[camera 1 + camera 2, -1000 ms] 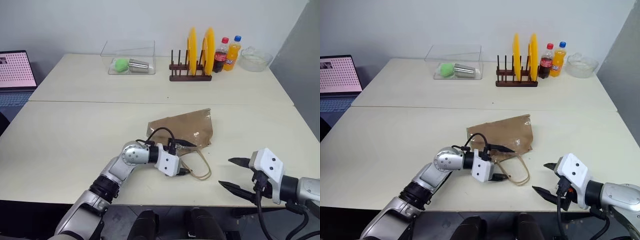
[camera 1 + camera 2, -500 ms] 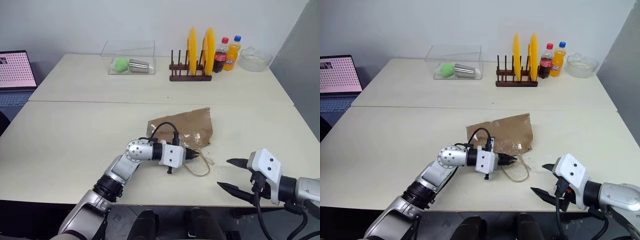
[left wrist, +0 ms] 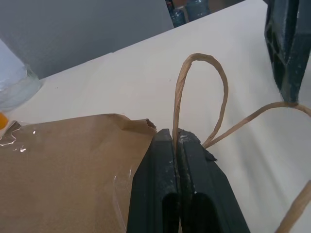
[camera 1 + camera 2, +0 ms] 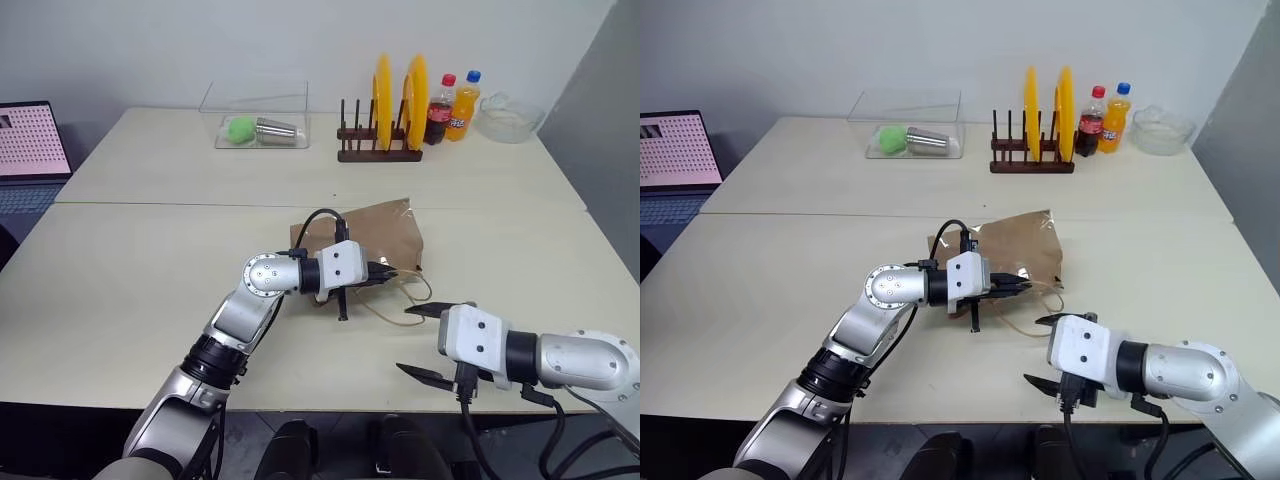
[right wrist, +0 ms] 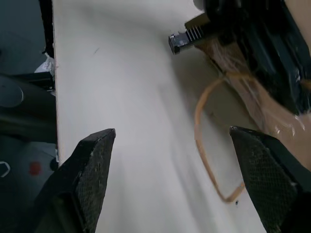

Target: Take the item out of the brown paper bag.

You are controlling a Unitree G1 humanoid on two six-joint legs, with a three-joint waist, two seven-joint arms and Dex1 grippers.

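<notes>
Brown paper bag (image 4: 375, 236) is lying mid-table; left gripper (image 4: 384, 272) is pinching one handle (image 3: 200, 92) at the mouth. Right gripper (image 4: 425, 343) is hanging spread beside it, holding nothing. Item is hidden, presumably inside. Next: lifting the mouth open, right closing on the other handle.

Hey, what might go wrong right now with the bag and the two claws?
The left claw is shut on one thin handle of the brown paper bag; a hard pull might tear it off. The bag lies flat, so lifting may drag it without opening the mouth. The open right claw is close to the loose handle loop and might snag it.
</notes>
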